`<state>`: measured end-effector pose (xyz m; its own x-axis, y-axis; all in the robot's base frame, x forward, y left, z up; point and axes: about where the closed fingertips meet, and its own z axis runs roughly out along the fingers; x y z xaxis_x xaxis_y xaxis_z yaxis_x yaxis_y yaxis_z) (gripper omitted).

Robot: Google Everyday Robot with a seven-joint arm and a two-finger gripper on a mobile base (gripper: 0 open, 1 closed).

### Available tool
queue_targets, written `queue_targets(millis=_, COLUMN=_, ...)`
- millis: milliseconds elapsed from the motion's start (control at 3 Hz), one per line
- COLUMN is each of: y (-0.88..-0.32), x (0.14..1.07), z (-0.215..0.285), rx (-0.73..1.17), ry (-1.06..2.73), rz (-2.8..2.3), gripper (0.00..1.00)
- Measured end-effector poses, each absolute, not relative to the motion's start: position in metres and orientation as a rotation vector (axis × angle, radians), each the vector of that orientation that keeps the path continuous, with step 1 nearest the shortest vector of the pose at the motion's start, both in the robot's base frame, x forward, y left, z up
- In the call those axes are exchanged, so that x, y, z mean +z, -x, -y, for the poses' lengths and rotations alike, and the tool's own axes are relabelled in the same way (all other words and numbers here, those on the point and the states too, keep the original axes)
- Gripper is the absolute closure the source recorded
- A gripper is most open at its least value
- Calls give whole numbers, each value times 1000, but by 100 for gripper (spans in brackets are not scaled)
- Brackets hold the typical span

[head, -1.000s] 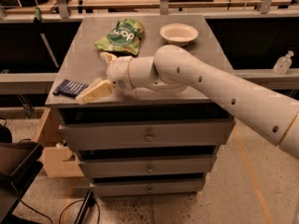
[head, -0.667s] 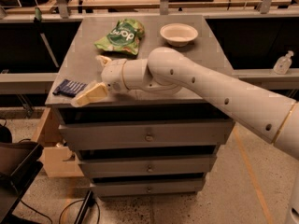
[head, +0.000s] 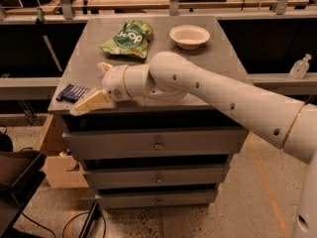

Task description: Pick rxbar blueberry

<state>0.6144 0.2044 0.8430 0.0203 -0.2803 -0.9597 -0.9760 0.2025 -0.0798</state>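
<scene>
The rxbar blueberry (head: pixel 72 92) is a small flat dark navy bar with pale lettering. It lies at the front left corner of the grey cabinet top (head: pixel 218 58). My gripper (head: pixel 88 89) is at the end of the white arm, low over the front left of the top, just right of the bar. Its fingers are spread. One cream finger (head: pixel 90 103) reaches past the front edge just below the bar, and the other (head: pixel 104 66) points up behind. Nothing is held between them.
A green snack bag (head: pixel 128 38) lies at the back middle of the top and a shallow white bowl (head: pixel 189 35) at the back right. Drawers (head: pixel 157 144) are below. A cardboard box (head: pixel 59 157) stands on the floor at left. A sanitizer bottle (head: pixel 299 67) is at right.
The gripper and arm have shifted a little left, towards the bar. The bar, bag and bowl have not moved.
</scene>
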Motion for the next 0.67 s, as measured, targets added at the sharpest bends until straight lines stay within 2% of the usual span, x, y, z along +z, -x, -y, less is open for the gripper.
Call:
queue_targets(millis=333, y=-614, x=836, z=-206, rx=864, ry=1266, rz=-1495, gripper=18)
queue_targets(millis=667, y=-611, x=830, z=-207, rx=859, ry=1270, rz=-1519, gripper=40)
